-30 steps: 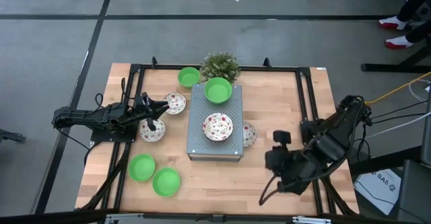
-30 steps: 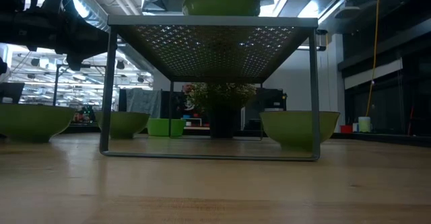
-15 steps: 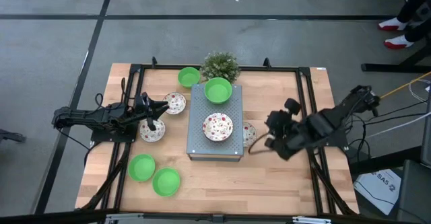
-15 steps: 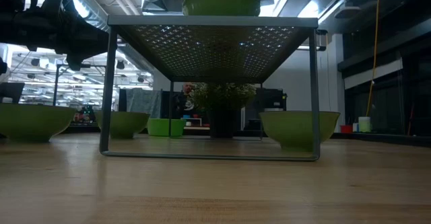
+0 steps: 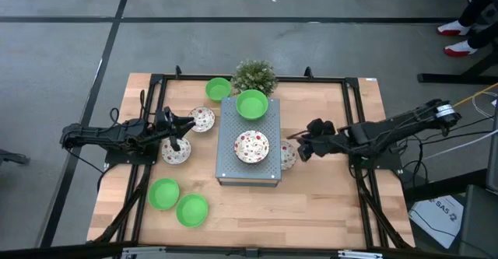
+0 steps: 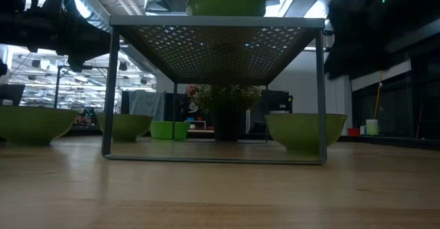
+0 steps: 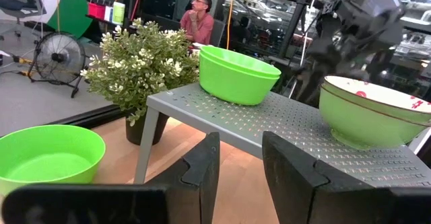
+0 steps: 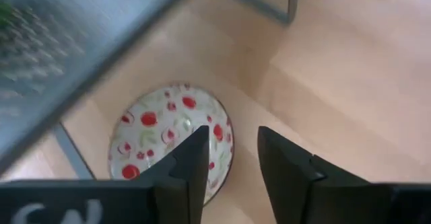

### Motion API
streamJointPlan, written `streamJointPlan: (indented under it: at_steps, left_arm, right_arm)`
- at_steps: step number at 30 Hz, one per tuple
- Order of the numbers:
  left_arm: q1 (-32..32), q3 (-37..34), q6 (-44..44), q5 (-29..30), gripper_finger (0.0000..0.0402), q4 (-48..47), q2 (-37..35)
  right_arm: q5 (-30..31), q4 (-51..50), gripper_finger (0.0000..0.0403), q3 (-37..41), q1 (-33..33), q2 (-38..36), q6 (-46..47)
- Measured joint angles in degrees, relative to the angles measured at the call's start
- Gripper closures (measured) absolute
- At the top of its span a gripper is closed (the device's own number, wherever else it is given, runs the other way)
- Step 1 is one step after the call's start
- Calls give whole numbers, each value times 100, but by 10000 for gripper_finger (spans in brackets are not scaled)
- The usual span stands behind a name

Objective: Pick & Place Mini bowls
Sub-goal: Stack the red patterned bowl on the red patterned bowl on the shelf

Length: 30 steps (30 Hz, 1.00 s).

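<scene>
My right gripper [image 5: 302, 148] is moving in toward the speckled bowl [image 8: 172, 140] that lies half tucked under the right edge of the metal rack [image 5: 249, 168], my fingers [image 8: 188, 163] parted with nothing between them. On the rack stand another speckled bowl [image 5: 252, 146] and, toward the far edge, a green bowl [image 5: 252, 103]. My left gripper [image 5: 184, 125] waits near the table's left edge between two more speckled bowls [image 5: 176, 150], its fingers [image 7: 205, 167] apart and empty. Two green bowls [image 5: 164, 194] sit by the near left corner; a third green one [image 5: 218, 88] sits beside the potted plant [image 5: 254, 76] at the far edge.
</scene>
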State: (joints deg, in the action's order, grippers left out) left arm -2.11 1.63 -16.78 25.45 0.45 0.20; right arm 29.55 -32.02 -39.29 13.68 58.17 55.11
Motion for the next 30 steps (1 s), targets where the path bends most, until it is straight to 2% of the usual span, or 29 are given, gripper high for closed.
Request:
streamJointPlan:
  at_steps: [5,13,30]
  left_arm:
    - [1,0,-1,0,295,0,-1]
    - [1,0,-2,0,295,0,0]
    - [1,0,-1,0,295,0,1]
  right_arm:
    - [-444,853,243,628,-350,122,18]
    - [-787,947,193,776,-565,333,-25]
    - [-1467,1756,189,776,-657,1480,-512]
